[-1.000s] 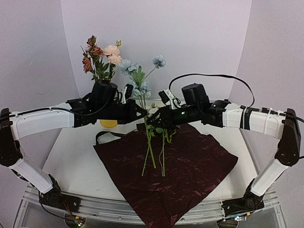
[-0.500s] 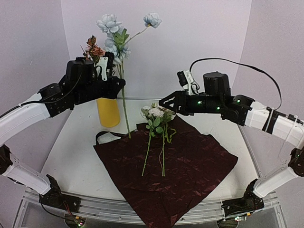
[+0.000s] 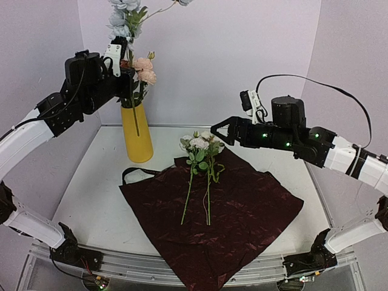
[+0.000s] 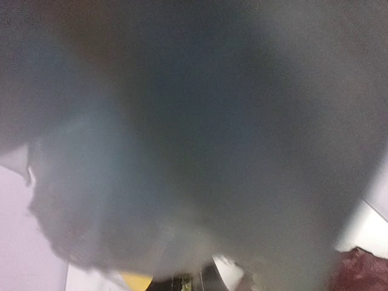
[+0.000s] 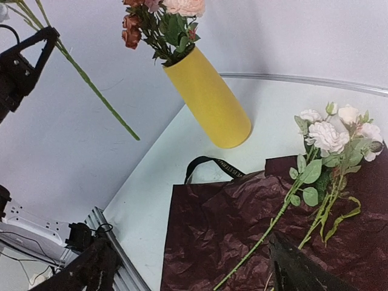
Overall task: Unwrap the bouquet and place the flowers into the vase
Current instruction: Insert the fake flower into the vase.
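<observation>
My left gripper (image 3: 127,76) is raised beside the mouth of the yellow vase (image 3: 137,138) and is shut on the stem of the pale blue flowers (image 3: 121,15). Their stem (image 5: 97,94) hangs down in front of the vase. Pink and rust flowers (image 3: 143,70) stand in the vase. Two cream-rose stems (image 3: 198,145) lie on the spread dark red paper (image 3: 230,212). My right gripper (image 3: 222,130) hovers open just right of the cream roses (image 5: 327,134), holding nothing. The left wrist view is blurred by something close to the lens.
A black ribbon (image 3: 137,172) lies on the white table (image 3: 97,200) at the paper's left corner, near the foot of the vase (image 5: 209,103). Purple walls close in the back and sides. The metal rail (image 3: 139,267) runs along the near edge.
My left arm has lifted the pale blue flowers up and to the left, over to the vase. My right gripper has let go, opened wide and drawn back to the right.
</observation>
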`<action>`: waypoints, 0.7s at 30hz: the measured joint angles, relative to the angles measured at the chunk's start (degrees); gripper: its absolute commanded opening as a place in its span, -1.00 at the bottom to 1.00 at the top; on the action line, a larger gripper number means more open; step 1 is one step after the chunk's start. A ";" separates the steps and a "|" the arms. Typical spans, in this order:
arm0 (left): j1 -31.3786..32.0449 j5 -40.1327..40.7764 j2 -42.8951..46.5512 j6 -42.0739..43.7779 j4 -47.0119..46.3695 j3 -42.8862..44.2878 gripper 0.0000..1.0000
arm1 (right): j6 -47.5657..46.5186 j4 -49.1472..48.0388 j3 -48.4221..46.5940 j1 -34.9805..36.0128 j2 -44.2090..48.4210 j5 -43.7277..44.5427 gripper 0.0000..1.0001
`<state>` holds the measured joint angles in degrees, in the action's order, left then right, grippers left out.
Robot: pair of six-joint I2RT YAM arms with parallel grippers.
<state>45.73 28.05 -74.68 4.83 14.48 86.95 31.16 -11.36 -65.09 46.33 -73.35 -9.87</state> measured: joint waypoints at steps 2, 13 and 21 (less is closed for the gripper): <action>-2.61 -0.63 -0.19 0.24 -1.80 0.07 -1.00 | -0.06 0.20 1.27 0.00 1.36 2.20 0.97; -11.56 -4.62 -8.51 1.92 -12.48 4.87 -1.00 | -3.88 0.85 3.00 0.00 8.63 9.04 0.97; -11.85 -4.94 -16.20 6.67 -16.64 13.08 -1.00 | -8.86 1.58 2.56 0.00 8.59 12.79 0.97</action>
<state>33.88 23.11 -90.88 11.50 -2.16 100.03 22.31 -9.78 -62.53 46.33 -64.76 2.92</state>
